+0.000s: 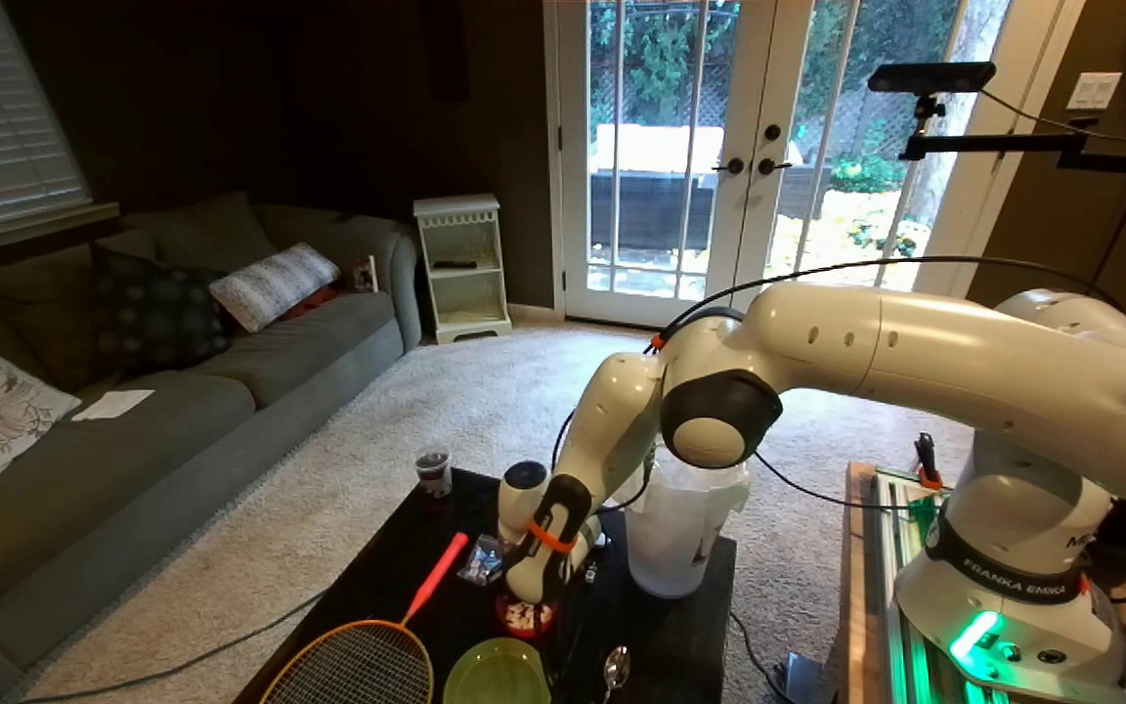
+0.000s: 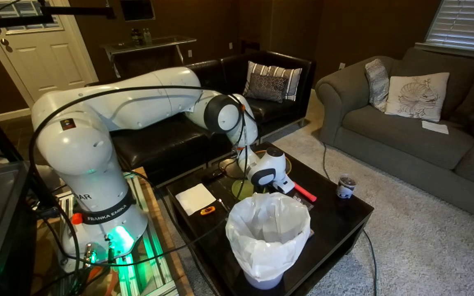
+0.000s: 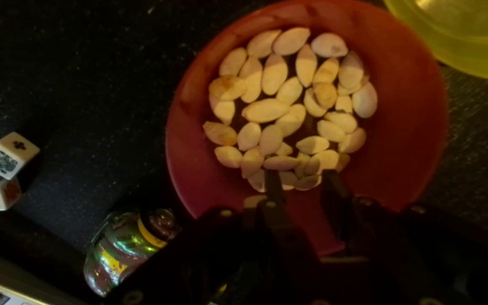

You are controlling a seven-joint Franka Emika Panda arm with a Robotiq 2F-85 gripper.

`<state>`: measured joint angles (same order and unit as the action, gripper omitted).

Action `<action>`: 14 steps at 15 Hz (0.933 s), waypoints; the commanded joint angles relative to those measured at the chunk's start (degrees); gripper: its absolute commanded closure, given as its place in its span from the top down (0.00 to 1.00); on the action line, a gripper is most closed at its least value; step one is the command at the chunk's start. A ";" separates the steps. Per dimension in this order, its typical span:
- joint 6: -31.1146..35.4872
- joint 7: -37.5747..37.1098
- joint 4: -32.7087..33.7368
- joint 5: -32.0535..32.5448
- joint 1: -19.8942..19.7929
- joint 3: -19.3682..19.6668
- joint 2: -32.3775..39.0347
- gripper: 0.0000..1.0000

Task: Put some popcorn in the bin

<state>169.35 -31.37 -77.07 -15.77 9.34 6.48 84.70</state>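
In the wrist view, the black gripper (image 3: 302, 178) hangs over a red bowl (image 3: 413, 123) of pale pumpkin seeds (image 3: 273, 108), its jaws apart with a narrow gap; in the dim light it is hard to tell whether the tips touch any. Left of the jaws lie two dice (image 3: 10, 153). In both exterior views, the translucent white bin (image 1: 672, 543) stands apart from the jaws on the dark table (image 2: 335, 218).
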 commanded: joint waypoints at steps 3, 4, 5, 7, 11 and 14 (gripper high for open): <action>-1.51 -1.33 -0.46 -0.98 1.54 1.38 -0.17 0.25; -1.81 -1.35 -0.39 -0.92 1.57 1.40 -0.14 0.32; -2.18 -1.44 -0.33 -0.87 1.68 1.48 -0.11 0.37; -2.88 -1.59 -0.23 -0.77 1.86 1.56 -0.08 0.46; -4.16 -2.03 0.51 -0.54 2.22 1.66 0.40 0.41; -5.71 -2.32 1.41 -0.23 2.47 1.69 0.98 0.40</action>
<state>165.59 -31.91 -77.05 -15.77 10.47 7.05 84.76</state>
